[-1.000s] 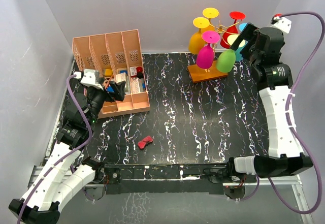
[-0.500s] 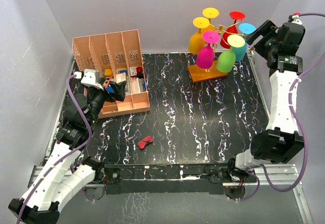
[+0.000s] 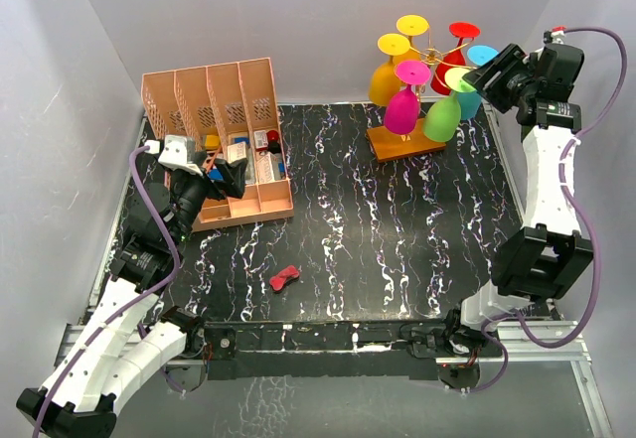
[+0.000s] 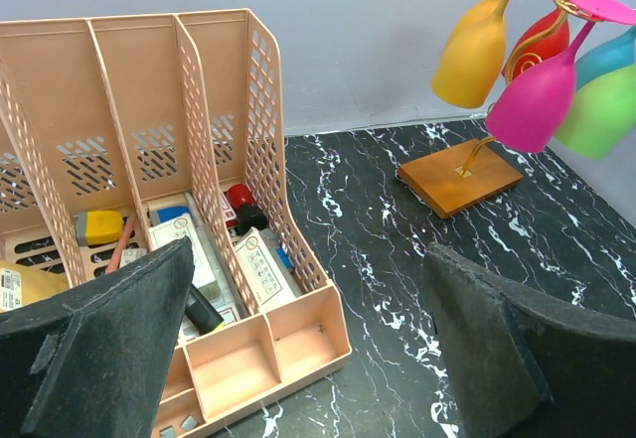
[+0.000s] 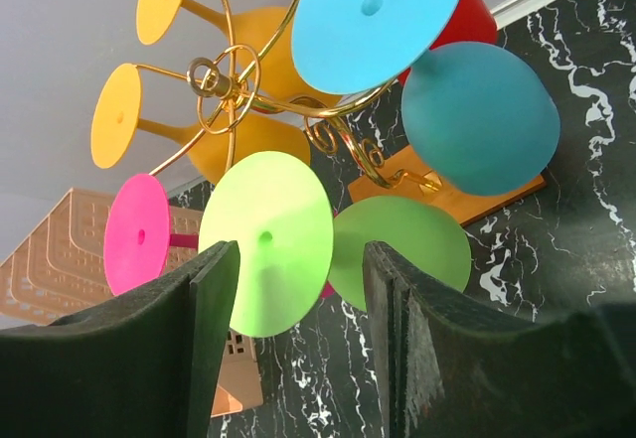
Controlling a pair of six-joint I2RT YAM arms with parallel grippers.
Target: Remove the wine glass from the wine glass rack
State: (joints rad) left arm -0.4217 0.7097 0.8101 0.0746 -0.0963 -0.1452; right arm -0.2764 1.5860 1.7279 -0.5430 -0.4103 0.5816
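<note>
From above, the thin gold wire rack with curled arms (image 3: 434,58) stands on its orange-brown wooden base at the far right of the black marbled desk (image 3: 397,229). Coloured wine glasses hang from it bowl down. Among them, the lime-green wine glass (image 3: 443,115) is on the rack's near right side. The right gripper (image 3: 485,73) hovers just right of the rack, level with the glass feet. The left gripper (image 3: 231,175) is over the pink slotted file organiser (image 3: 214,90) at the far left. A small red object (image 3: 284,278) lies on the near desk.

The left wrist view shows its fingers (image 4: 119,329) wide apart with nothing between them, and the organiser is below.

In the right wrist view the fingers (image 5: 199,359) are apart. The lime-green wine glass's round foot sits between and beyond their tips. The teal-blue wine glass (image 5: 480,115) hangs to the right.
</note>
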